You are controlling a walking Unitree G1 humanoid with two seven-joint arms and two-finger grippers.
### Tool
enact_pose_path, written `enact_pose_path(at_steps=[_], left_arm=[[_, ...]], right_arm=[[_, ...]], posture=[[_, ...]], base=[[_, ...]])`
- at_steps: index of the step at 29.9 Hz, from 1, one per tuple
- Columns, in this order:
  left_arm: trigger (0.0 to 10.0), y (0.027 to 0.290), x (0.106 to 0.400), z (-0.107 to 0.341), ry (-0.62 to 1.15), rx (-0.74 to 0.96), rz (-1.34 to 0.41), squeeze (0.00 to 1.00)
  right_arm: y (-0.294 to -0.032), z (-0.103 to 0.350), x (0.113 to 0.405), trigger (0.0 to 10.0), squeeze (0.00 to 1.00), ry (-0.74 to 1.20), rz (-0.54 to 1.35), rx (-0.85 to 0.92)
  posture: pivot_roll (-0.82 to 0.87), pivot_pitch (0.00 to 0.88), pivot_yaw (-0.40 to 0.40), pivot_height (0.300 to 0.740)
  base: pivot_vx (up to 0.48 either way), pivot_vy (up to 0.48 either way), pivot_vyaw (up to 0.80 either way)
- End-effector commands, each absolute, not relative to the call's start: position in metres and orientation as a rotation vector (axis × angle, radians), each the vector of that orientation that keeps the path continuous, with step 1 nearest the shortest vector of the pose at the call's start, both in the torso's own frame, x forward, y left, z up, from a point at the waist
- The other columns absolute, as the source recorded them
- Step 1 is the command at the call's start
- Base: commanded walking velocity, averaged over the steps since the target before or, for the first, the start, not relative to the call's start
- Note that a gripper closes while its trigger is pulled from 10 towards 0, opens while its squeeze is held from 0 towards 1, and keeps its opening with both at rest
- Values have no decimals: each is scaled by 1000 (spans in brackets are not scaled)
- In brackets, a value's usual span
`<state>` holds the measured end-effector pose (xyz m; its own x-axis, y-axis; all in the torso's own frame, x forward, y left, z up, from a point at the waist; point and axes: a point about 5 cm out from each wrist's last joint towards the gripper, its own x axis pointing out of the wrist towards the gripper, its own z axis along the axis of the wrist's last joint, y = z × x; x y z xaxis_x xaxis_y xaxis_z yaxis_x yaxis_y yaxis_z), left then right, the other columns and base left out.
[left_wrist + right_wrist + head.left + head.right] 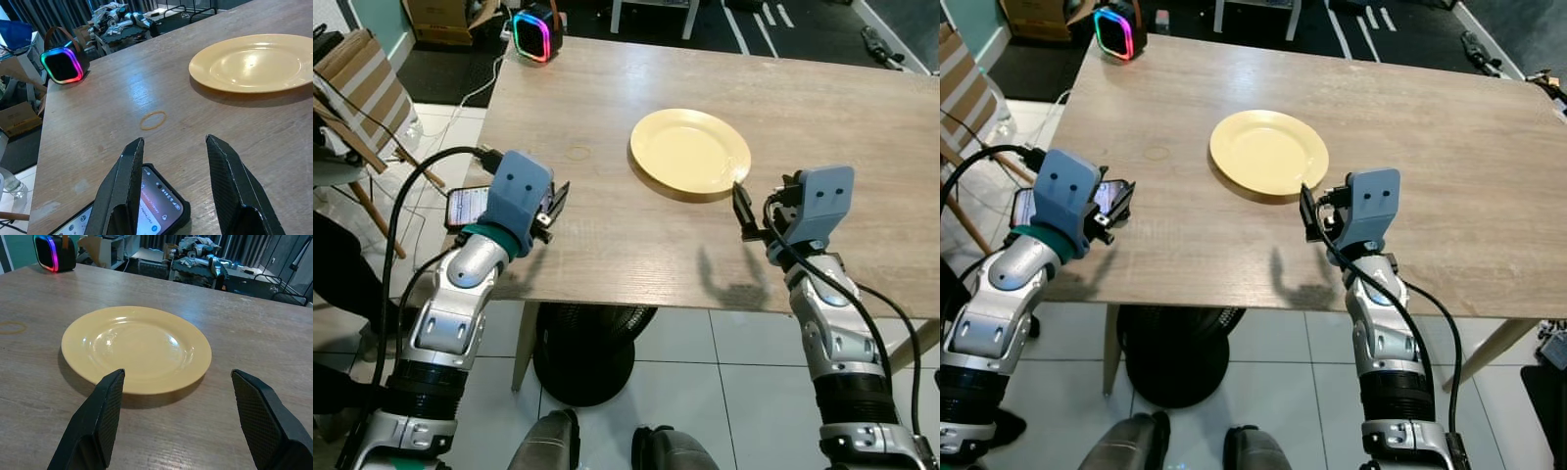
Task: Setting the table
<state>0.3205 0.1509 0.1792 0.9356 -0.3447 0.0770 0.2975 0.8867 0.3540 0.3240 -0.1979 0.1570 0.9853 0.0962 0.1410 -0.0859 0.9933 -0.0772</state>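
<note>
Your left tool (pixel 176 191) hovers with fingers apart over the phone (pixel 146 215) at the tabletop's (pixel 607 245) left edge. The yellow plate (pixel 689 153) lies mid-tabletop. Your right tool (pixel 181 416), fingers spread wide, sits just short of the plate's near rim.

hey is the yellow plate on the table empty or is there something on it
Empty. The yellow plate lies flat on the wooden table, and its glossy surface is bare, with nothing but light reflections on it.

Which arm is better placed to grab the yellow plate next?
Right. The right gripper is open, just short of the yellow plate rim, facing it. The left gripper is over the phone, farther away.
</note>
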Motion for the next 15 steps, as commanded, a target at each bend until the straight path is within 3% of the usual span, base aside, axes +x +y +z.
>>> enact_pose_path(at_steps=[1,10,15], left_arm=[[10000,151,321,175,-110,376,-339,0],[10000,151,326,183,-118,451,-379,0],[10000,147,323,213,-193,486,-511,0]], right_arm=[[-199,151,322,10000,0,-109,73,-52],[-180,136,334,10000,0,43,57,86],[-165,139,356,10000,0,74,36,346]], posture=[[59,71,-17,740],[78,123,-20,740],[130,172,-17,740]], base=[[0,0,0],[0,0,0],[0,0,0]])
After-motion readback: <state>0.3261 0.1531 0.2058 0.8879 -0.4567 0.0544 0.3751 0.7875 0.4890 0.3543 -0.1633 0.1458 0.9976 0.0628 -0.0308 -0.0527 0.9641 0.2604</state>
